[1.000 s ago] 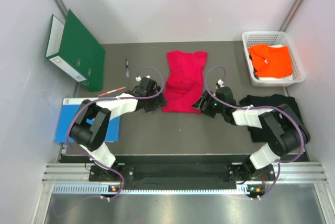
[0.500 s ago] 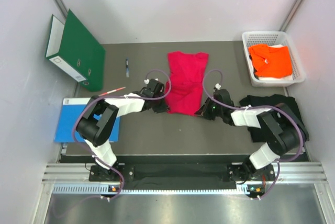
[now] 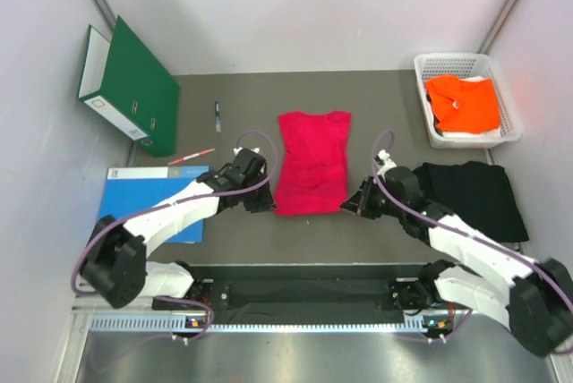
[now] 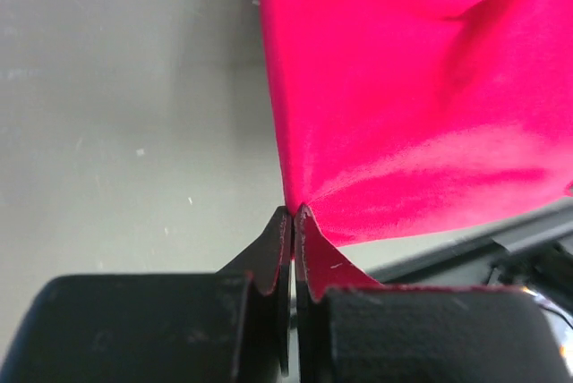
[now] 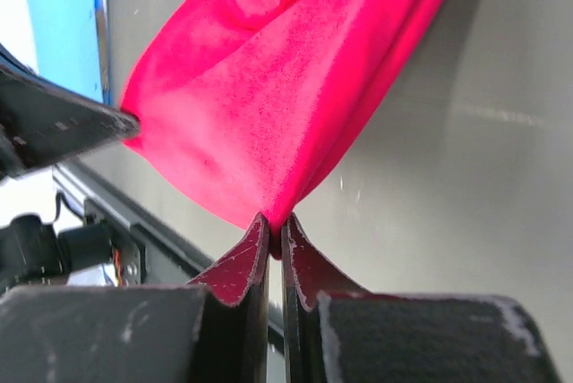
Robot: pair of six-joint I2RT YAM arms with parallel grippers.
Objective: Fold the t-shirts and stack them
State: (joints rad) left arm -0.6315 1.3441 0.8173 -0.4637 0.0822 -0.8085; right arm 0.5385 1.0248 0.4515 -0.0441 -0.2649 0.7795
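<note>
The crimson red t-shirt lies folded lengthwise in the middle of the table, its near hem raised off the mat. My left gripper is shut on the hem's near left corner. On the other side, my right gripper is shut on the near right corner. Between the two grips the cloth hangs taut. A black t-shirt lies flat at the right. The orange t-shirt sits in a white basket at the back right.
A green binder stands at the back left. A pen and a red pen lie near it. A flat blue sheet lies at the left, under the left arm. The table's front rail is close behind both grippers.
Both grippers have shut on the red t-shirt's near corners and pulled them toward the front edge. The shirt has shifted nearer and both arms have drawn back.
</note>
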